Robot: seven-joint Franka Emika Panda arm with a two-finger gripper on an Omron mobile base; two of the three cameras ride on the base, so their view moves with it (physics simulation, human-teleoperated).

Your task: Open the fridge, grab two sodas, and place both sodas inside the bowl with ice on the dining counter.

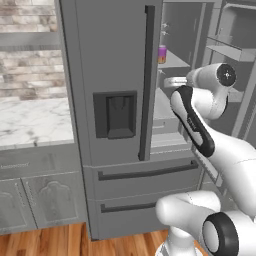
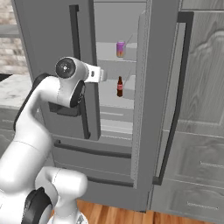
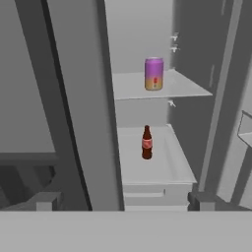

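- Over by the brick wall, the grey fridge stands with its right door swung wide and its left door, the one with the dispenser recess, closed.
- On an upper shelf sits the purple-to-orange soda can, upright near the front.
- One shelf lower stands a small dark bottle with a red label, upright, almost straight below the can.
- Neither drink is touched by the arm, which reaches toward the opening.
- Gripper: fingers spread fully apart, holding nothing, well short of both drinks.
- White marble countertop lies left of the fridge.
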